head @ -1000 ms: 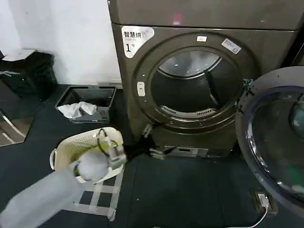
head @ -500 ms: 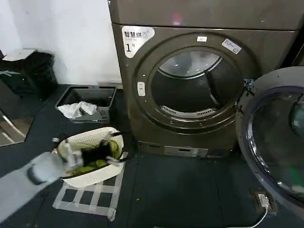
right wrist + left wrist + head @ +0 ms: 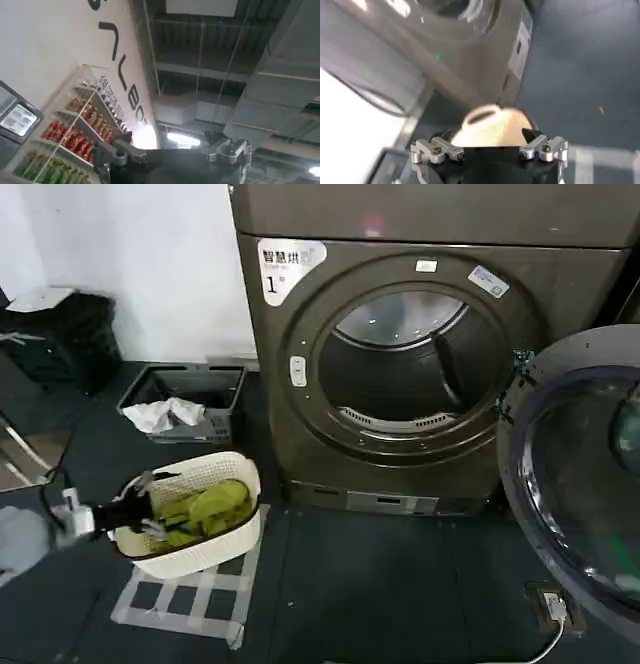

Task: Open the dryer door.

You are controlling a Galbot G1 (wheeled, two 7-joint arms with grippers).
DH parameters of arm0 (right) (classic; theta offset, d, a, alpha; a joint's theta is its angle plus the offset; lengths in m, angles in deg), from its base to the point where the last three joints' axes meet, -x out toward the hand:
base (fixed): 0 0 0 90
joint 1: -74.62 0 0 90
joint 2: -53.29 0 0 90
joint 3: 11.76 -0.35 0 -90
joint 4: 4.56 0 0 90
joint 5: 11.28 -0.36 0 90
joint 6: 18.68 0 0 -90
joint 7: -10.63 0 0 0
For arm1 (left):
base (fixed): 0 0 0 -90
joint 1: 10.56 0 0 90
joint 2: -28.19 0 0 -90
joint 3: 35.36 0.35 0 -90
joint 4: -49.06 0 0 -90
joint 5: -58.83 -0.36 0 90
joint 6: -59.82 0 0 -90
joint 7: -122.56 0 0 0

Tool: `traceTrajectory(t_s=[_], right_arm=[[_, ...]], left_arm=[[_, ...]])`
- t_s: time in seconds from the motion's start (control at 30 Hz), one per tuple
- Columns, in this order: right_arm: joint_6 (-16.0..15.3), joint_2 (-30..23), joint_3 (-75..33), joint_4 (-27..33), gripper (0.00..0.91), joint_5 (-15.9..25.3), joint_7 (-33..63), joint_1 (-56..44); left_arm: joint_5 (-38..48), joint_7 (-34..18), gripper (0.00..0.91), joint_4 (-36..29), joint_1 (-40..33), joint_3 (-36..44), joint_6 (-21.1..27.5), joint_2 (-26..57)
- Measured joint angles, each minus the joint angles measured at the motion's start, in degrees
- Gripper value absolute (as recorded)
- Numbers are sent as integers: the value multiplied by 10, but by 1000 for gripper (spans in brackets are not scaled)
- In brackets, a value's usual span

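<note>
We are pulling our left tool [image 3: 140, 506] back toward the left edge of the dark floor [image 3: 380, 584]; a second ago it was reaching toward the foot of the brown front-loading dryer [image 3: 400, 354], and now it is hanging over the near rim of the cream woven laundry basket [image 3: 215, 539] holding green cloth. In the left wrist view the tool's fingers [image 3: 437, 150] are standing apart, holding nothing. The large round dryer door with the shiny chrome rim and dark tinted glass [image 3: 575, 474] is already swung wide at the right edge of the head view, and the drum opening is showing bare, so we are judging the task as done and the arm as retreating. Our right tool [image 3: 175, 152] is parked pointing up at a ceiling, its fingers also apart. A grey crate with white cloth [image 3: 180, 401] is sitting against the white wall [image 3: 140, 264]. Taped squares are marking the floor under the basket.
</note>
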Motion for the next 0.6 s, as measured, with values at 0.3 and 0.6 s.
traceTrajectory(t_s=[0.3,0.6], right_arm=[[1,1,-4,3,907,-1,0,-1],[1,2,-8,1,907,0,-2,0]], left_arm=[[-1,3,907,7,10,-4,4,30],[-4,1,907,21,18,-5,11,50]])
